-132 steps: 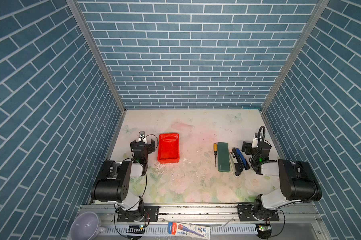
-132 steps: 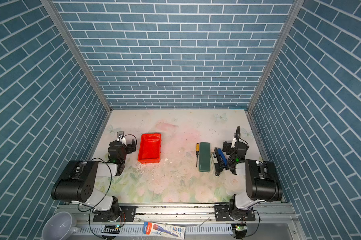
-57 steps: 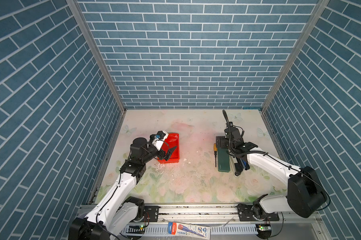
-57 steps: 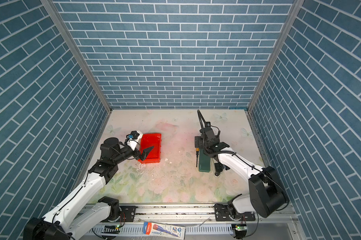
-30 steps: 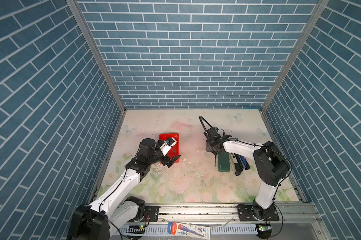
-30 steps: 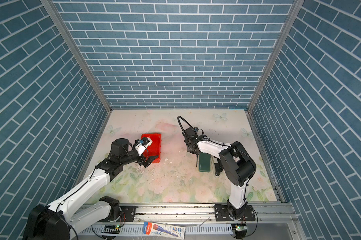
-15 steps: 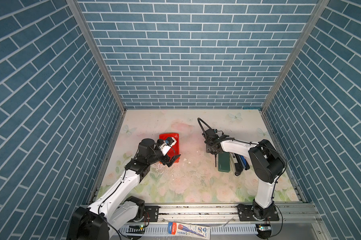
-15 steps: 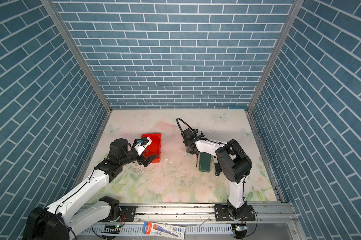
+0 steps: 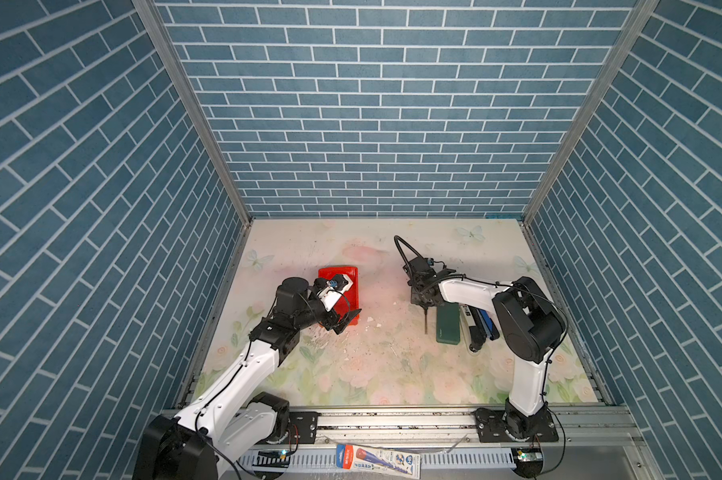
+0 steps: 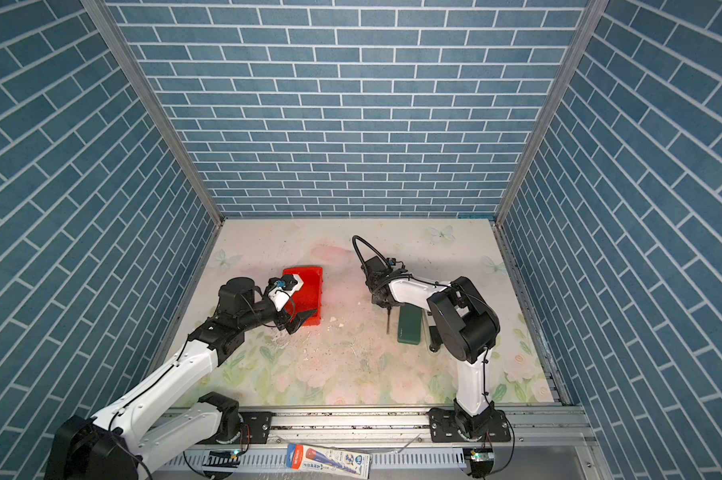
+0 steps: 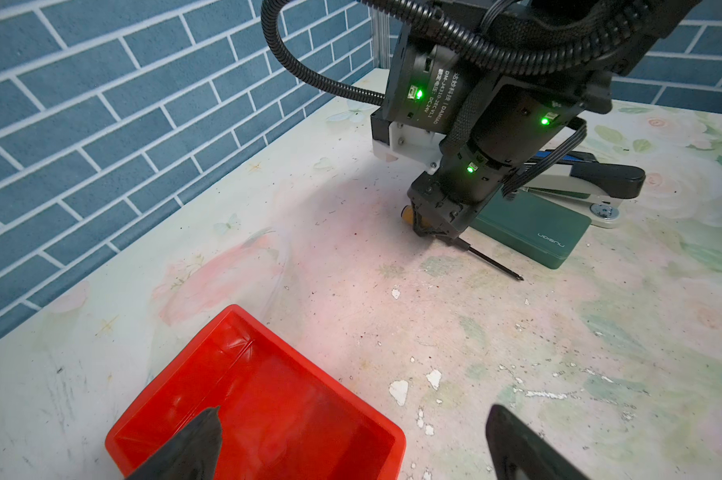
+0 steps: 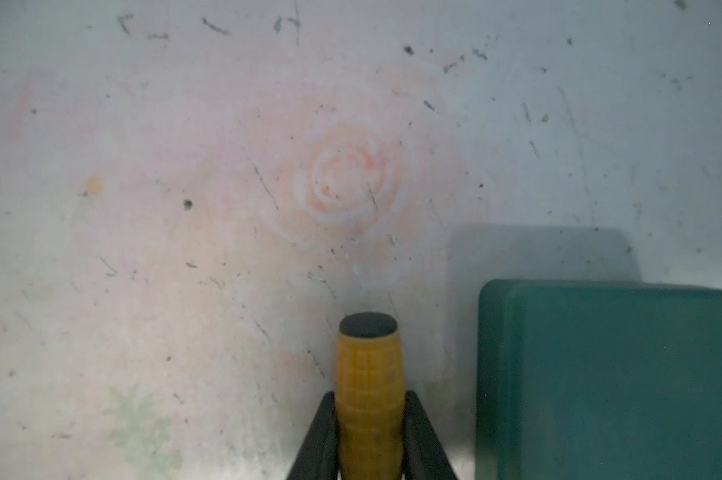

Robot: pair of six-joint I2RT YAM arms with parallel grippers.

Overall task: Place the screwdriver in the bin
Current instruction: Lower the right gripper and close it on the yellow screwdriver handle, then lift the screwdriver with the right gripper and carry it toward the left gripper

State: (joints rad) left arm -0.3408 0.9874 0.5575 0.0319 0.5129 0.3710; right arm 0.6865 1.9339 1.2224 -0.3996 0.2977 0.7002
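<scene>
The screwdriver (image 12: pixel 369 374) lies left of the green case, its orange-yellow handle pinched between the fingers of my right gripper (image 12: pixel 369 419), which is shut on it. In both top views the thin black shaft (image 9: pixel 426 322) (image 10: pixel 388 322) sticks out from under the right gripper (image 9: pixel 425 302) toward the front. The left wrist view shows the shaft (image 11: pixel 492 262) low on the mat. The red bin (image 9: pixel 337 275) (image 10: pixel 309 276) (image 11: pixel 276 399) sits left of centre. My left gripper (image 11: pixel 353 419) (image 9: pixel 344 318) is open over its near corner, one finger above the inside, one outside.
A dark green case (image 9: pixel 448 322) (image 12: pixel 613 374) lies right beside the screwdriver. A blue-and-black stapler-like tool (image 9: pixel 482 324) (image 11: pixel 592 183) lies just right of the case. Blue brick walls close in three sides. A printed packet (image 9: pixel 378 456) rests on the front rail.
My right gripper's jaws have closed onto the screwdriver's handle. Both arms came out from their folded rest poses earlier; the left has barely moved in the last second.
</scene>
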